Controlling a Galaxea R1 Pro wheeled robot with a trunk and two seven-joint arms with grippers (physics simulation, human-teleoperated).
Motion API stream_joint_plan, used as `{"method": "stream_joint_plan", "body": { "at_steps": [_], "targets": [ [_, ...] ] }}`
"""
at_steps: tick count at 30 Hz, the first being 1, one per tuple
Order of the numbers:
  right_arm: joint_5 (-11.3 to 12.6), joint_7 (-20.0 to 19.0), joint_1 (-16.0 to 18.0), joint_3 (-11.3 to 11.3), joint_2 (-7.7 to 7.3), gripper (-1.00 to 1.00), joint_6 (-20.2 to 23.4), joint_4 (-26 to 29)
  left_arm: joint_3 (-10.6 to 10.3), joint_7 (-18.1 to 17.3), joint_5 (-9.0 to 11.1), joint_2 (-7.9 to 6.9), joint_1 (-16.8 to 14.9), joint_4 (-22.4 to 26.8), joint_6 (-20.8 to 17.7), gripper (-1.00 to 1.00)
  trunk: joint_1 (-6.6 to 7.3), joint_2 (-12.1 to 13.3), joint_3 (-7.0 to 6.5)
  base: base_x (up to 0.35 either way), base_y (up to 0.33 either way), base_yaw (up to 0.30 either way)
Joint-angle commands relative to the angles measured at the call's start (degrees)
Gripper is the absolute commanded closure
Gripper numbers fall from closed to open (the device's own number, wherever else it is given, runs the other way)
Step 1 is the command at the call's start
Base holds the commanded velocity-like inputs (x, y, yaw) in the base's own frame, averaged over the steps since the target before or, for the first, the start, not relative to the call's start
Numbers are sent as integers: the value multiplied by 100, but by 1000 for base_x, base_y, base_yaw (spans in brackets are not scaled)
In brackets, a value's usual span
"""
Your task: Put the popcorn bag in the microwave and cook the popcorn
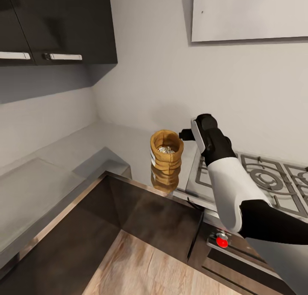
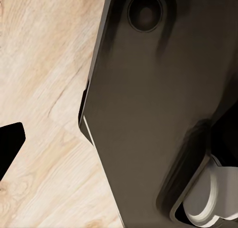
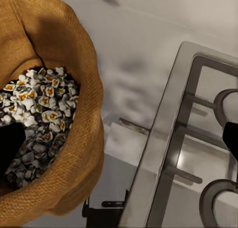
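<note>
Popcorn bag [image 1: 166,154] upright on the grey desk [image 1: 51,166], near its front edge, about 4 o'clock from the wall corner. Rolled rim open, popcorn [image 1: 166,149] heaped inside, whitish-yellow. Mirrored beneath itself in the glossy slab. Right gripper [image 1: 186,135] just beside the bag at its 3 o'clock, at rim height; fingers too hidden behind the black wrist to tell whether apart or together. In the right wrist view, bag [image 3: 54,114] close up with popcorn [image 3: 37,114] inside; dark finger tips at either side of the picture, one over the bag's mouth, one over the hob, so seemingly spread, yet not certain.

Steel hob [image 1: 265,181] at 3 o'clock of the bag, its raised edge close by, a narrow strip of desk between. Broad open desk at 9 and 10 o'clock, running along the wall. Dark wall cabinets [image 1: 55,25] overhead at 11 o'clock. Red knob [image 1: 221,241] on the oven front below the hob.

Left wrist view: wooden floor [image 2: 44,89], dark robot base [image 2: 158,114]; left gripper's state not readable.
</note>
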State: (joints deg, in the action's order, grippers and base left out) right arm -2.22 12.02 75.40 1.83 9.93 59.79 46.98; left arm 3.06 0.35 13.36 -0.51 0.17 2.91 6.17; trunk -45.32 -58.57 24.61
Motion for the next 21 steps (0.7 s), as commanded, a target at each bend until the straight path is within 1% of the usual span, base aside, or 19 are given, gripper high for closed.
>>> {"method": "stream_joint_plan", "body": {
  "at_steps": [1, 4, 9, 11, 20, 21],
  "targets": [
    [-19, -6, -1, 19, 7, -100, 21, 4, 28, 2, 0, 0, 1, 8, 7, -100, 0, -4, 5, 5, 0, 0],
    [-16, -7, -14, 19, 7, -100, 21, 4, 28, -11, 0, 1, 2, 8, 7, -100, 0, -4, 5, 140, 0, 0],
    [-22, -7, -16, 19, 7, -100, 21, 4, 28, -26, 0, -2, 1, 8, 7, -100, 0, -4, 5, 274, 0, 0],
    [-23, -7, -17, 19, 7, -100, 21, 4, 28, -26, 0, -2, 1, 8, 7, -100, 0, -4, 5, 169, 0, 0],
    [-8, -15, -6, 11, 7, -100, 20, -142, 28, -19, 0, -2, 1, 8, 15, -100, 0, -4, 5, 17, 0, 0],
    [-8, -20, -13, 10, 7, -100, -51, -157, 28, -18, 0, -2, 2, 8, 15, -100, 0, -4, 5, 0, 0, 0]
  ]
}}
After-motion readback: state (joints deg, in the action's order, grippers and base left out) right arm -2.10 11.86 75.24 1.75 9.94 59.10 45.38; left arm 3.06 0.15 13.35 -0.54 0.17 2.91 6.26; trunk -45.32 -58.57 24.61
